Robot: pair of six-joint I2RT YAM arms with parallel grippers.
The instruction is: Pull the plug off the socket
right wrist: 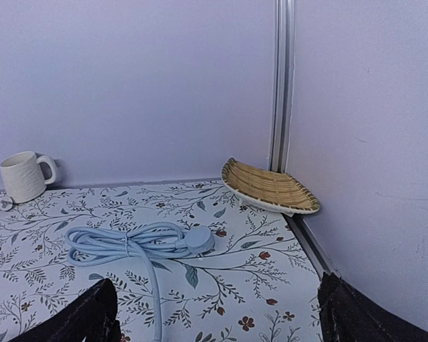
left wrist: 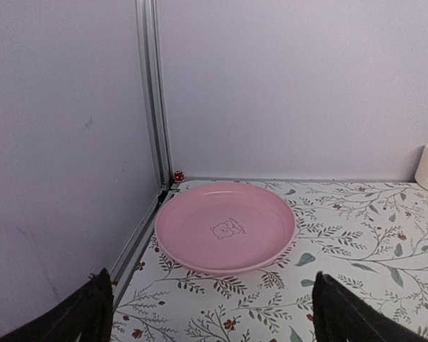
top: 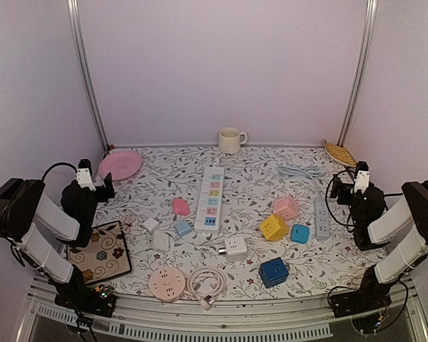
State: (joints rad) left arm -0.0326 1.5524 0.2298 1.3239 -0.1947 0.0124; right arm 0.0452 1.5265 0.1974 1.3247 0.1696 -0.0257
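**Both grippers empty, plug sits mid-table ahead of the arms**

Left gripper (left wrist: 210,285) has its jaws spread wide with nothing between them, and it is aimed at the pink plate (left wrist: 225,226) in the far left corner. Right gripper (right wrist: 215,285) is the same, wide and empty, and faces the blue coiled cable (right wrist: 132,242) and the woven tray (right wrist: 267,187).

My best guess for the target is the white cube socket (top: 236,246), near the table's centre and toward the near edge. A short plug (top: 222,249) appears to stick out of its left face. It is small in the overhead view, so I can't confirm it is seated.

If so, the plug's axis runs left-right and the pull goes leftward. The cube lies inward and nearer than both grippers. The right looks slightly closer, though the plug faces the left arm.

The cube is smooth hard plastic, boxy with rounded corners, and it probably slides on the floral cloth (top: 250,178). I'd brace it with one arm.
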